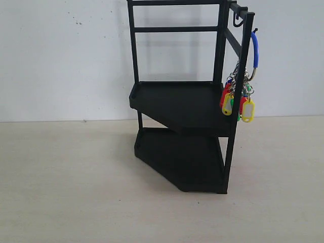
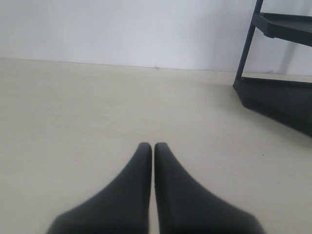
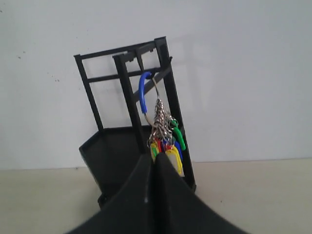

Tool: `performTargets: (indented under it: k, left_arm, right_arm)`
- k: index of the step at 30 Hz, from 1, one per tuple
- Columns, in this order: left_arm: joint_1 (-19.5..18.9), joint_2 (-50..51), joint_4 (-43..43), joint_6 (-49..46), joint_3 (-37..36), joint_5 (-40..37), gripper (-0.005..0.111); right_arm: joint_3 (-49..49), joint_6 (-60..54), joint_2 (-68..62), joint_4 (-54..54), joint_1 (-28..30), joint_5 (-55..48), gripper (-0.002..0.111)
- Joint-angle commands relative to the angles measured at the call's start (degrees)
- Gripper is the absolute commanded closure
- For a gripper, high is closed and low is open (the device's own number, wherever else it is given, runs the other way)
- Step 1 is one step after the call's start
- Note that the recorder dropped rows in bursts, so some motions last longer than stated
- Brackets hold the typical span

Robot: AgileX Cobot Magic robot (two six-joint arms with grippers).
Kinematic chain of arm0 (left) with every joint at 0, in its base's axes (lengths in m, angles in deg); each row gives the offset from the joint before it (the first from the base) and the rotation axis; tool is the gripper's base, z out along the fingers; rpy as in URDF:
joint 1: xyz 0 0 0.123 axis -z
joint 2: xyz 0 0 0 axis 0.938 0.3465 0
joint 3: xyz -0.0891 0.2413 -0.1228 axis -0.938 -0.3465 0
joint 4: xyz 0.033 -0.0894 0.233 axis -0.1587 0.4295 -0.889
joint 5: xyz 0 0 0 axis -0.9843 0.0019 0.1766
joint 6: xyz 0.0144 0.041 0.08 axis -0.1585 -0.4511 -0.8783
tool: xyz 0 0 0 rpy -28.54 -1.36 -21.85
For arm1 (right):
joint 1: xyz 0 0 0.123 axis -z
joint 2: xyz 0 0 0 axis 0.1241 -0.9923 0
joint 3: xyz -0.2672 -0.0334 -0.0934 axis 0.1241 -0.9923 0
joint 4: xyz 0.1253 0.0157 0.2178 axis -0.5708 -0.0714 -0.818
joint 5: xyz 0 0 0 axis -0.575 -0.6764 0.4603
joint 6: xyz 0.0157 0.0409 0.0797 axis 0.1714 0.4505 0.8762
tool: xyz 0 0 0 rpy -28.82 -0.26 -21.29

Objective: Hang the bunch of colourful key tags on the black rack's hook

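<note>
The colourful key tag bunch (image 1: pixel 238 104) hangs by its blue-sleeved loop (image 1: pixel 256 50) from the hook (image 1: pixel 255 32) at the top right of the black rack (image 1: pixel 177 101). The tags dangle beside the rack's right front post, clear of the table. In the right wrist view my right gripper (image 3: pixel 155 157) is shut and empty, a little short of the bunch (image 3: pixel 165 141), whose loop (image 3: pixel 142 92) hangs free. My left gripper (image 2: pixel 150 145) is shut with nothing in it, low over the bare table, and the rack's base (image 2: pixel 273 92) is off to its side. Neither gripper shows in the exterior view.
A curled J-shaped black hook (image 1: pixel 236 21) hangs from the rack's top side bar, just behind the bunch. The rack stands on a pale wooden table (image 1: pixel 76 192) against a white wall (image 1: pixel 61 61).
</note>
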Motion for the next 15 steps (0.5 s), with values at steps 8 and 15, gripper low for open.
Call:
performTargets:
  k: [8, 15]
  left_arm:
    - [0.1, -0.1, -0.2, -0.2, 0.1, 0.2, 0.102]
    - [0.1, -0.1, -0.2, -0.2, 0.1, 0.2, 0.102]
  right_arm:
    - [-2.3, 1.3, 2.3, 3.2, 0.5, -8.0, 0.108]
    - [-9.9, 0.8, 9.8, 3.2, 6.0, -10.6, 0.108]
